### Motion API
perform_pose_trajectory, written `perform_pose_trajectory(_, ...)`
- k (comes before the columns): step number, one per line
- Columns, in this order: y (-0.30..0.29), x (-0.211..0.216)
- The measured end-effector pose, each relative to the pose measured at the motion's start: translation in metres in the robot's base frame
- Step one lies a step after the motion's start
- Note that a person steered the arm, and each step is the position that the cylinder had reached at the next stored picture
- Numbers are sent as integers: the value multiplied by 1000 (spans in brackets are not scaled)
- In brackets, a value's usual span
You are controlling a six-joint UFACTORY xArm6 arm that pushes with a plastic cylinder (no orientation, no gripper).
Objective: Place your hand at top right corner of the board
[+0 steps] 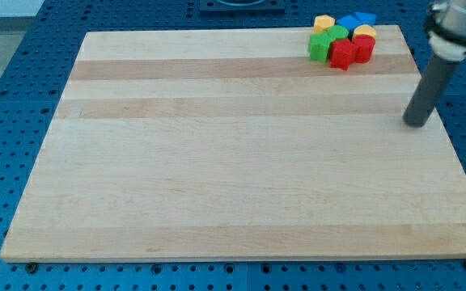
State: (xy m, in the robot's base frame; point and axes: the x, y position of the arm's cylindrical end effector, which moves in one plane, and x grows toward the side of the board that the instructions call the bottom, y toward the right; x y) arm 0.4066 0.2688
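**Tip near the right edge, blocks clustered at the top right**

Our dark rod leans down to my tip, touching nothing, just inside the pale wooden board's right edge. Farther up, near that corner, huddle red, green, yellow and blue blocks.

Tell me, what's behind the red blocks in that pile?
Behind the red blocks sit green blocks, yellow blocks and blue blocks, all packed together. Their lower parts are covered. My tip stands apart at the view's right.
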Motion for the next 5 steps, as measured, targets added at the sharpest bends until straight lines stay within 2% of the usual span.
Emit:
perform_pose_trajectory(2,11,-152)
perform_pose_trajectory(3,14,-197)
perform_pose_trajectory(4,11,-216)
perform_pose_trajectory(5,8,-215)
